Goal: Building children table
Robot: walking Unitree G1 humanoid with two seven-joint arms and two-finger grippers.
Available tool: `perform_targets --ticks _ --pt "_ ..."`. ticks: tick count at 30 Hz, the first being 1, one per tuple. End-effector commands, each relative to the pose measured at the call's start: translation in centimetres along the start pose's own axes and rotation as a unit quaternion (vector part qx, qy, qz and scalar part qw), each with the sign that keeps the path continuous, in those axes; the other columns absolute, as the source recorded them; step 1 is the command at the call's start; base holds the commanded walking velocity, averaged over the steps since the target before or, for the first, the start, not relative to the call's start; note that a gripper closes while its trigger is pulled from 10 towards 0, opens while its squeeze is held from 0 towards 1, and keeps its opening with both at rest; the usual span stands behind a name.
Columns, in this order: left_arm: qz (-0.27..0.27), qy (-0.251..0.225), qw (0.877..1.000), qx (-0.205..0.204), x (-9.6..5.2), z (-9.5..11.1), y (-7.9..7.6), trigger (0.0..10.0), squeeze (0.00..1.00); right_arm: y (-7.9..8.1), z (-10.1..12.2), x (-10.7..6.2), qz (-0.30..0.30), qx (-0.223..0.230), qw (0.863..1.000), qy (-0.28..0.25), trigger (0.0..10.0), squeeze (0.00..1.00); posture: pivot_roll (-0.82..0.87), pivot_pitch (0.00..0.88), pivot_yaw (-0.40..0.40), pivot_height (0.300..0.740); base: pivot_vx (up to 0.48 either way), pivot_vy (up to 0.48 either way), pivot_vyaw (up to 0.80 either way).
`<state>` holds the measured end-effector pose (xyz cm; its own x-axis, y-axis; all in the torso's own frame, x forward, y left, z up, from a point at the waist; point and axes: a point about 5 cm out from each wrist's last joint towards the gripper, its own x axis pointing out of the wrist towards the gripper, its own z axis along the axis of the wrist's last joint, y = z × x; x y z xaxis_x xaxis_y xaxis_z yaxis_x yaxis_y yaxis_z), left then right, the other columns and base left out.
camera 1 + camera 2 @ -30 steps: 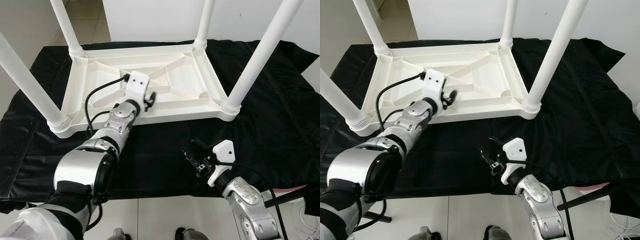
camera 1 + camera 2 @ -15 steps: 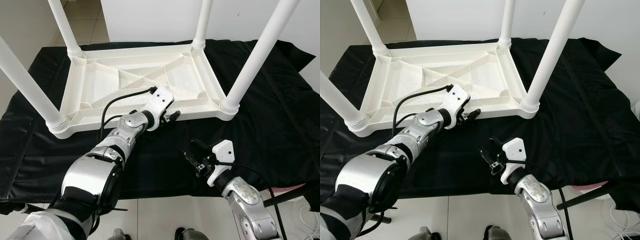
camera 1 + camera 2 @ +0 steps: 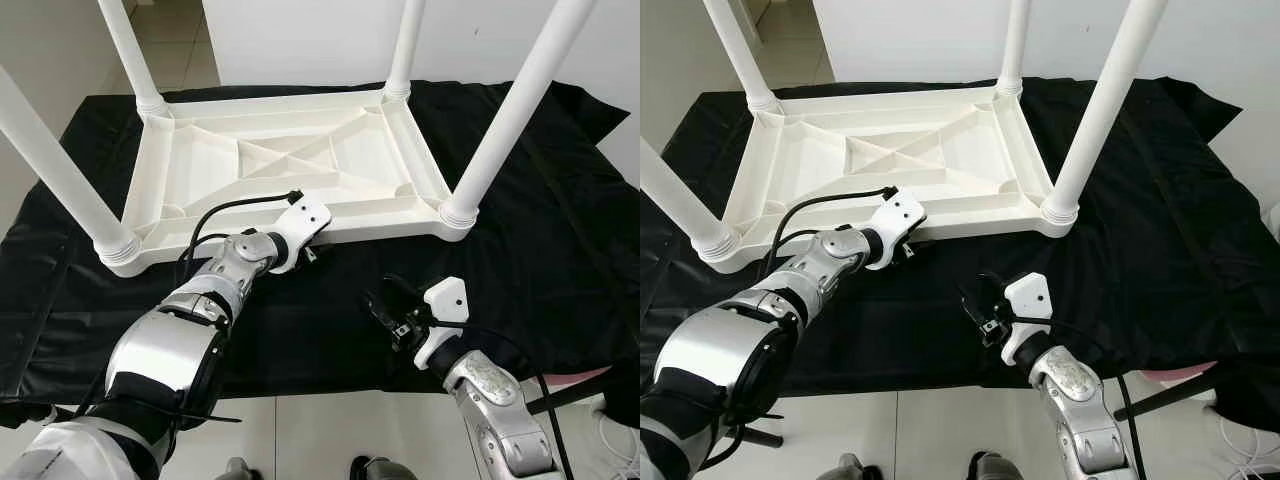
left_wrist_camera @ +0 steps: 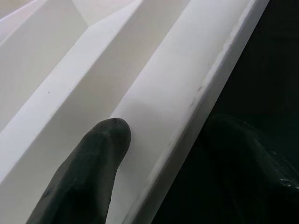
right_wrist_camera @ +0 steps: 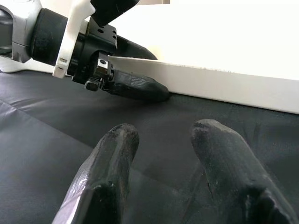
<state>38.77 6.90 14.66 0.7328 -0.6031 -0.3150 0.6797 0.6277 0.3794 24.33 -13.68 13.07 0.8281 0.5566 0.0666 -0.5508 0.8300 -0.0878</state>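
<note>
White plastic kids' table [image 3: 290, 165] lying upside down on a black cloth [image 3: 560, 220], ribbed underside facing up, all four round legs [image 3: 515, 110] screwed into the corners and sticking up out of the top of the head views. Sits on the far half of the cloth, a bit left of centre. Left gripper [image 3: 308, 250] right at the near rim of the table frame, roughly the middle of the near long side, tucked in low against the edge. From the left wrist camera: one black finger [image 4: 91, 172] lying on the white inner face of the rim, the other one [image 4: 247, 172] down on the dark cloth side, so straddling the rim [image 4: 205, 93] with a fairly narrow spread; can't tell for sure whether actually pinching it or just sitting around it. Black cable looping off the back of that wrist over the frame. Right gripper [image 3: 385, 310] hanging near and to the right, over bare cloth, well apart from the table, pointing left toward the other one. Fingers [image 5: 105, 172] spread partway with nothing between them, plain black cloth below. Right wrist camera looking straight across at the left gripper's tip [image 5: 135, 86] where it meets the white rim. Pale floor tiles [image 3: 180, 40] showing beyond the far left corner, white wall behind.
</note>
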Motion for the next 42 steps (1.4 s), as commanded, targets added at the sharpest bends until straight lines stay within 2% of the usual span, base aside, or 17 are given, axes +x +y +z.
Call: perform_targets --ticks 1,2,3,4,5,7,8,10,11,12,13,20,26,31,34,41,42 --pt "0.041 0.027 0.999 -0.007 -0.3 -1.1 0.6 10.0 0.00 0.1 -0.4 -0.1 0.000 -0.002 1.000 0.006 10.0 0.00 -0.17 0.097 0.060 0.740 0.000 0.000 0.00" --pt "0.063 0.030 0.997 -0.027 -0.4 -1.1 0.9 10.0 0.00 0.2 -0.4 0.0 0.001 -0.003 1.000 0.007 10.0 0.00 -0.17 0.096 0.058 0.740 0.000 0.000 0.00" --pt "0.063 0.030 0.997 -0.027 -0.4 -1.1 0.9 10.0 0.00 0.2 -0.4 0.0 0.001 -0.003 1.000 0.007 10.0 0.00 -0.17 0.096 0.058 0.740 0.000 0.000 0.00" --pt "0.076 0.030 0.996 -0.047 -0.4 -1.1 1.1 9.4 0.00 0.2 -0.4 0.1 0.002 -0.003 1.000 0.006 10.0 0.00 -0.17 0.096 0.058 0.740 0.000 0.000 0.00" --pt "0.087 0.033 0.994 -0.055 -0.5 -1.2 1.3 3.9 0.00 0.3 -0.4 0.2 0.003 -0.004 1.000 0.006 10.0 0.00 -0.16 0.093 0.056 0.740 0.000 0.000 0.00" --pt "0.087 0.033 0.994 -0.055 -0.5 -1.2 1.3 3.9 0.00 0.3 -0.4 0.2 0.003 -0.004 1.000 0.006 10.0 0.00 -0.16 0.093 0.056 0.740 0.000 0.000 0.00" --pt "0.092 0.034 0.993 -0.062 -0.4 -1.3 1.3 0.0 0.00 0.3 -0.5 0.3 0.005 -0.005 1.000 0.006 10.0 0.00 -0.16 0.091 0.057 0.740 0.000 0.000 0.00" --pt "0.096 0.035 0.993 -0.061 -0.4 -1.3 1.2 0.0 0.00 0.3 -0.5 0.4 0.005 -0.007 1.000 0.005 10.0 0.00 -0.16 0.091 0.057 0.740 0.000 0.000 0.00" --pt "0.100 0.032 0.992 -0.066 -0.4 -1.3 1.1 0.4 0.00 0.3 -0.4 0.4 0.005 -0.007 1.000 0.005 10.0 0.00 -0.16 0.091 0.057 0.740 0.000 0.000 0.00" --pt "0.100 0.032 0.992 -0.066 -0.4 -1.3 1.1 0.4 0.00 0.3 -0.4 0.4 0.005 -0.007 1.000 0.005 10.0 0.00 -0.16 0.091 0.057 0.740 0.000 0.000 0.00" --pt "0.101 0.024 0.992 -0.074 -0.2 -1.1 1.0 0.0 0.00 0.2 -0.4 0.4 0.004 -0.009 1.000 0.004 10.0 0.00 -0.16 0.084 0.067 0.740 0.000 0.000 0.00" --pt "0.108 -0.004 0.989 -0.102 0.3 -0.3 0.2 0.1 0.00 0.3 -0.5 0.8 -0.001 -0.009 1.000 -0.001 10.0 0.00 -0.16 0.078 0.076 0.740 0.000 0.000 0.00" --pt "0.097 -0.034 0.988 -0.118 1.3 0.5 -2.0 0.0 0.00 0.5 -0.5 1.2 -0.002 -0.008 1.000 -0.006 10.0 0.00 -0.14 0.074 0.080 0.740 0.000 0.000 0.00" --pt "0.099 -0.047 0.985 -0.135 1.8 1.1 -3.0 0.0 0.00 0.4 -0.4 1.4 -0.006 -0.008 1.000 -0.010 10.0 0.00 -0.14 0.073 0.084 0.740 0.000 0.000 0.00" --pt "0.094 -0.061 0.984 -0.136 2.3 2.0 -4.1 0.0 0.00 0.4 -0.4 1.6 -0.009 -0.008 1.000 -0.012 10.0 0.00 -0.14 0.071 0.084 0.740 0.000 0.000 0.00" --pt "0.089 -0.074 0.983 -0.140 2.7 2.8 -4.9 0.1 0.00 0.4 -0.5 1.5 -0.012 -0.008 1.000 -0.013 10.0 0.00 -0.14 0.067 0.090 0.740 0.000 0.000 0.00" --pt "0.084 -0.077 0.984 -0.136 2.7 2.9 -5.1 9.3 0.00 0.4 -0.6 1.5 -0.014 -0.008 1.000 -0.013 10.0 0.00 -0.14 0.065 0.089 0.740 0.000 0.000 0.00"
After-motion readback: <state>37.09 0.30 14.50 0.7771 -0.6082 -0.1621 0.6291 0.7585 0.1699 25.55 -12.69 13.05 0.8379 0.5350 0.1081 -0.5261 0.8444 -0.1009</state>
